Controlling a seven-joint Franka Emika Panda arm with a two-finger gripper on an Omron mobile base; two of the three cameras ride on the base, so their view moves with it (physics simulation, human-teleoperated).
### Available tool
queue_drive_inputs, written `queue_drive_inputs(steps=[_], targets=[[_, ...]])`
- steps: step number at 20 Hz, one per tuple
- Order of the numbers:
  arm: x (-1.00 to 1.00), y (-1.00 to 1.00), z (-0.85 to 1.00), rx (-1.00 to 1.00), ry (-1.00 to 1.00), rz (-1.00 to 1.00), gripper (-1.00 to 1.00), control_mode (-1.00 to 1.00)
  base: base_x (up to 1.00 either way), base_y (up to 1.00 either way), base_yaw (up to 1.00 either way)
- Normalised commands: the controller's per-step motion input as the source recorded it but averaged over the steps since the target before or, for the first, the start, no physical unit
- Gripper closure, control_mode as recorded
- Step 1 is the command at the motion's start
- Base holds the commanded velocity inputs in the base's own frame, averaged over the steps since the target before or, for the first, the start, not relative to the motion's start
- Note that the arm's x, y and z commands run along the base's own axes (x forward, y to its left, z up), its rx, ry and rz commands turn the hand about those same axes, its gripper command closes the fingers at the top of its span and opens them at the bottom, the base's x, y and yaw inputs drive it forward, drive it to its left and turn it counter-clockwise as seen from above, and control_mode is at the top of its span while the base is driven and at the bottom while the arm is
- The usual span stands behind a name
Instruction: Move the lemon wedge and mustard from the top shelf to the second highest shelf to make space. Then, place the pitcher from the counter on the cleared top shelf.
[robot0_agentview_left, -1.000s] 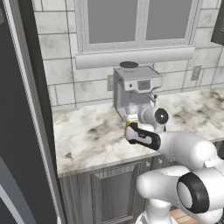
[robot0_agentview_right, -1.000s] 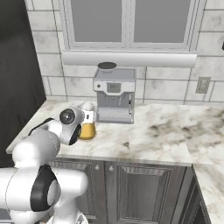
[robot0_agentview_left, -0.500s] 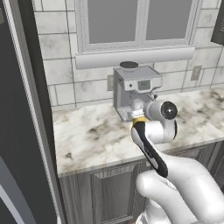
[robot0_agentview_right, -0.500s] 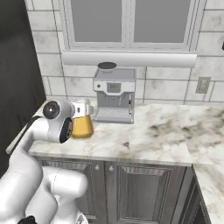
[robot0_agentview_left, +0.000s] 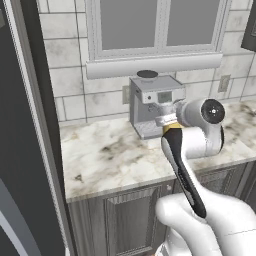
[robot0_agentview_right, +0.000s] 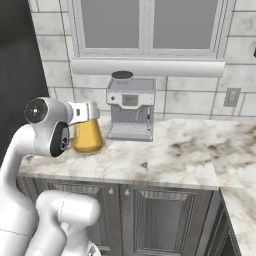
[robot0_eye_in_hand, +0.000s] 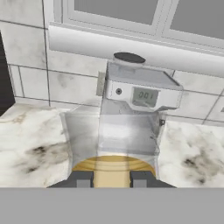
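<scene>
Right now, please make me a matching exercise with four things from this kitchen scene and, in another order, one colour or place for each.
Things:
1. pitcher
2. coffee machine
3. counter
4. tool

Descriptions:
A. pale marbled stone with dark veins
B. grey box standing under the window sill
C. clear body with orange liquid in the bottom
D. two dark tips at the pitcher's near wall

Pairs: 1-C, 2-B, 3-A, 4-D

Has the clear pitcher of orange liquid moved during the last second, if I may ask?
Yes: in the right base view the clear pitcher has shifted slightly left, away from the fixed grey coffee machine.
</scene>
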Motion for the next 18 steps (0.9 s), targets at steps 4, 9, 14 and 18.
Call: queue_drive_inputs(steps=[4, 9, 14, 18], targets=[[-0.88, -0.33, 0.24, 0.01, -0.20, 0.02, 1.00, -1.00, 0.00, 0.00, 0.00], [-0.70, -0.17, 0.00, 0.04, -0.24, 0.08, 1.00, -1.00, 0.00, 0.00, 0.00], [-0.32, 0.00, 0.01, 0.02, -0.13, 0.11, 1.00, -1.00, 0.00, 0.00, 0.00], [-0.13, 0.00, 0.16, 0.00, 0.00, 0.08, 1.00, -1.00, 0.00, 0.00, 0.00]])
